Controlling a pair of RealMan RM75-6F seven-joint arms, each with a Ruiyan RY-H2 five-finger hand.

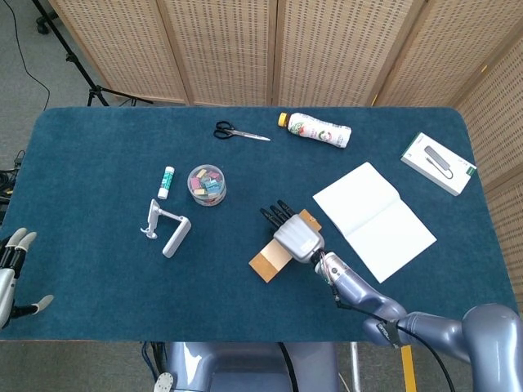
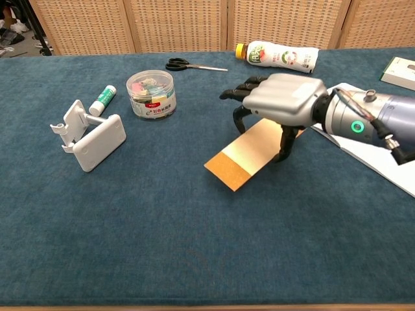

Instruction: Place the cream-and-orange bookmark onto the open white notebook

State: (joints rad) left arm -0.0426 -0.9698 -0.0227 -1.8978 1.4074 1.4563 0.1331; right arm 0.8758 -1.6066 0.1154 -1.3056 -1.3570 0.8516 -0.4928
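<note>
One bookmark [image 2: 249, 153], cream middle pinched in the right hand [image 2: 279, 107] fingers and lifted, orange end near the table [image 2: 194, 246]; notebook [image 1: 373, 219] placement outstanding; left hand [image 1: 12, 265] open, idle.

A table covered in dark blue cloth [image 1: 98, 163] carries black-handled scissors [image 1: 240, 133], a lying drink bottle [image 1: 317, 130], a glue stick [image 1: 167, 181], a round clear tub of coloured clips [image 1: 207, 184], a white phone stand [image 1: 166, 229], an open white notebook [image 1: 373, 220] and a white boxed adapter [image 1: 439, 162].
</note>
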